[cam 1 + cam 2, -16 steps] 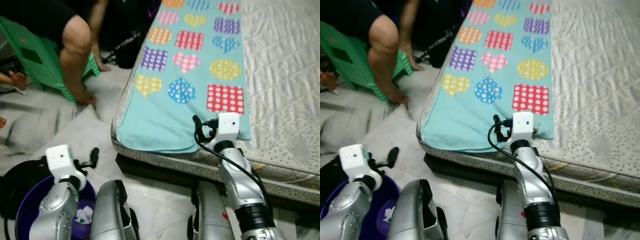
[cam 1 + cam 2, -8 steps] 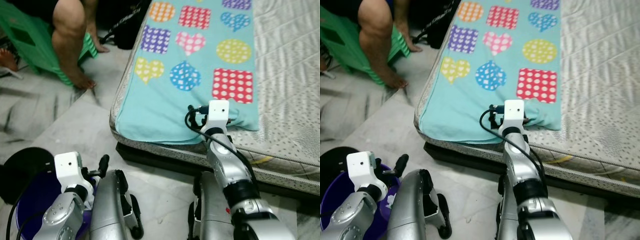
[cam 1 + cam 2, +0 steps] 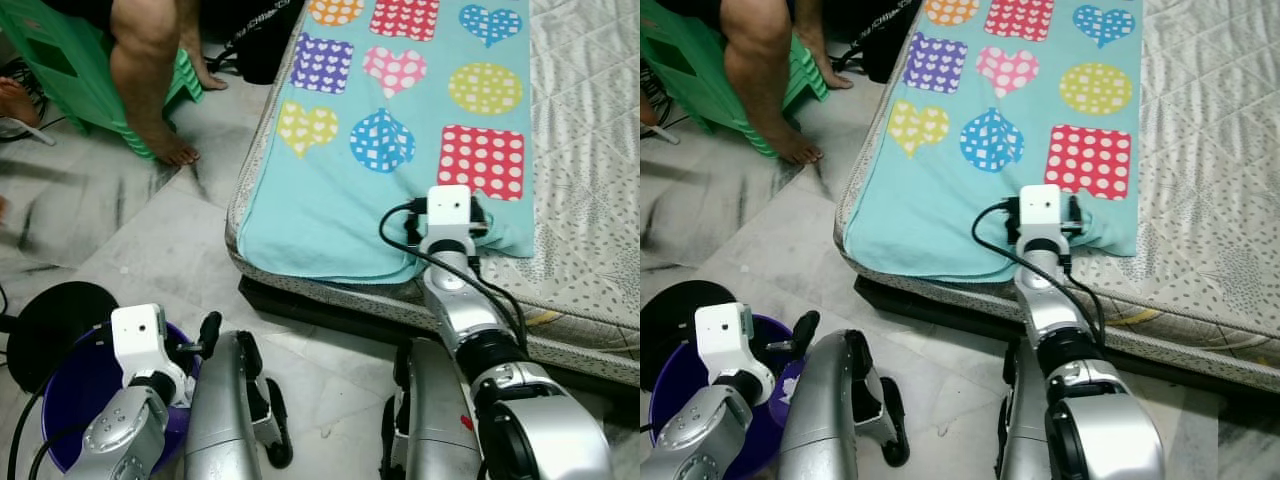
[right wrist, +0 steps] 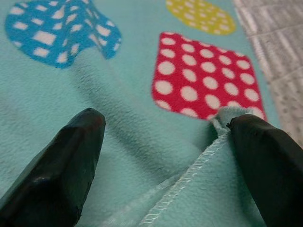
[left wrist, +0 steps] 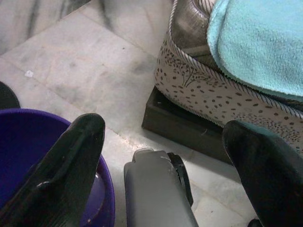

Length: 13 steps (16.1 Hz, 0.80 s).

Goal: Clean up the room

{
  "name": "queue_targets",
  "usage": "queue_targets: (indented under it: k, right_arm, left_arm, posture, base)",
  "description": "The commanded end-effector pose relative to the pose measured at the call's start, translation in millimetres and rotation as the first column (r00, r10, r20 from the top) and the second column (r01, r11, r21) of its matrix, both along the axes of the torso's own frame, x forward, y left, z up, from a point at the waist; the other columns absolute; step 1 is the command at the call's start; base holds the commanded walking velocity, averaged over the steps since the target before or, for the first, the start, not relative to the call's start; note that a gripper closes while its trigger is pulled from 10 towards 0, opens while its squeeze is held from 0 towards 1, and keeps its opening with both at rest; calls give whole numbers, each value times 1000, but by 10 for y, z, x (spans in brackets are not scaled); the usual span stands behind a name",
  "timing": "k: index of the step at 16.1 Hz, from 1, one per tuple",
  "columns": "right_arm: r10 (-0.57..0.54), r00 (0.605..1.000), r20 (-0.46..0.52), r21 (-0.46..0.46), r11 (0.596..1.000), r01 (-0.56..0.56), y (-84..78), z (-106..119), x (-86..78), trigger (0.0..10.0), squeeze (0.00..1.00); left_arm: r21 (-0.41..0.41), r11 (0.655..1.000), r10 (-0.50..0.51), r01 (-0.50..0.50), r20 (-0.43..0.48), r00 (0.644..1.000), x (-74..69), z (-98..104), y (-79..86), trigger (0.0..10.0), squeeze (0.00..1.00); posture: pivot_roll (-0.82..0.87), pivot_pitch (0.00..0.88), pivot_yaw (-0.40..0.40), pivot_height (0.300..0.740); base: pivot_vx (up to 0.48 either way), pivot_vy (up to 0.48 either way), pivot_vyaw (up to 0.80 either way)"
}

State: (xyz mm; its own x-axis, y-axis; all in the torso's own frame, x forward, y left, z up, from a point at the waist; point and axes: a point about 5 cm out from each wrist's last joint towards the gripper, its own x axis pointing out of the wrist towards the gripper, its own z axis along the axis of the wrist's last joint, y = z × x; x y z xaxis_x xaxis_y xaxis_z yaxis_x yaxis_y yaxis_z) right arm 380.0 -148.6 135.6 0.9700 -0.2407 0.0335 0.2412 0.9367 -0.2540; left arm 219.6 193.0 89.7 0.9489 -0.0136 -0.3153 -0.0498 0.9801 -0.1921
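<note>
The right gripper has its two black fingers spread wide and pressed down onto the turquoise blanket, one finger on flat cloth and the other right at the stitched hem where the near corner is folded back on itself beside the red dotted square. That placement looks deliberate: with the fold lying between the fingers, closing them would pinch a doubled edge, which gives more to hold than a single flat layer. Nothing is held yet. From the head views the right arm reaches forward over the near edge of the bed, so the gripper sits on the blanket's near right corner, with the quilted mattress bare just beside it. The blanket itself lies spread along the left side of the bed, its lower edge hanging slightly over the mattress rim. The left gripper hangs low with its fingers also wide apart and empty, held over the purple bucket on the marble floor, close to the bed base. Further off, a person's bare leg rests against a green stool, well apart from both arms.
</note>
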Motion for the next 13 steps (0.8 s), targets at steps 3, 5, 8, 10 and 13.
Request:
queue_targets:
  k: [3,5,8,10,13]
  right_arm:
    - [-98,993,-62,-88,992,93,-237,-188,-83,10000,0]
    - [-139,989,-60,-116,985,131,-356,-195,-102,10000,0]
    - [-249,967,-48,-173,956,238,-764,-238,-236,10000,0]
    - [-275,961,-42,-188,946,262,-911,-266,-332,10000,0]
    - [-312,948,-55,-192,935,297,-1127,-328,-568,10000,0]
  left_arm:
    - [26,1000,10,-9,-34,999,-61,-32,44,10000,0]
    - [30,1000,9,-8,-38,999,-53,-34,46,10000,0]
    - [45,999,21,-19,-44,999,-37,-42,88,10000,0]
    - [49,999,20,-18,-44,999,-26,-42,94,10000,0]
    - [56,998,16,-13,-45,999,-15,-44,112,10000,0]
  posture:
    - [9,351,51,569]
    - [7,349,53,569]
    - [-6,341,55,569]
    - [-13,340,58,569]
    - [-22,332,63,569]
  base:
    - [0,0,0]
    - [0,0,0]
    - [0,0,0]
    - [0,0,0]
    - [0,0,0]
